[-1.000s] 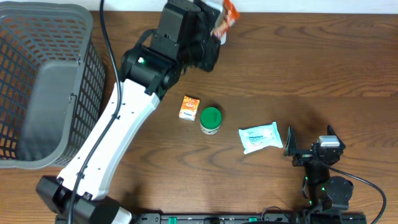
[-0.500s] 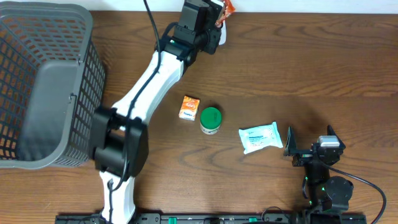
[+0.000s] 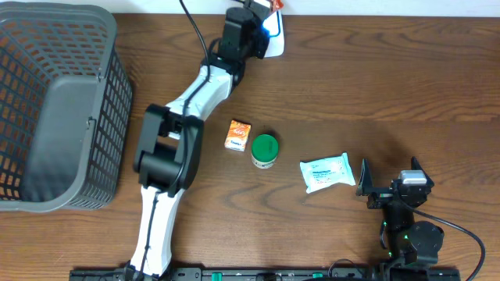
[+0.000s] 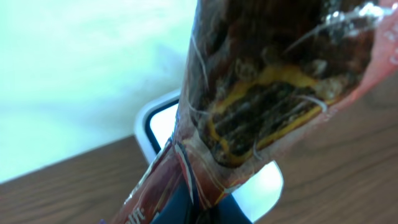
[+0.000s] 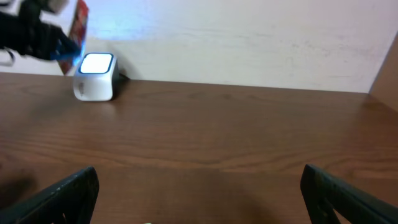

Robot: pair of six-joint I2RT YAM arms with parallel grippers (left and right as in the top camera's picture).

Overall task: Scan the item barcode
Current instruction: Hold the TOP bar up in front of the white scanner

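Red-and-orange snack packet [image 4: 267,93] is hanging pinched in the left gripper [image 3: 264,14] just above the glowing white scanner [image 5: 94,74] at the far edge of the table [image 3: 406,86], while the right gripper [image 5: 202,196] is sitting spread wide beside the wipes pack [image 3: 326,172], well apart from the scanner

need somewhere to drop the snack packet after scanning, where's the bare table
Widest bare wood: the right half of the brown wooden table, between the white scanner and the white wipes packet. Crowded: the centre, where the small orange box and green-lidded jar sit side by side.
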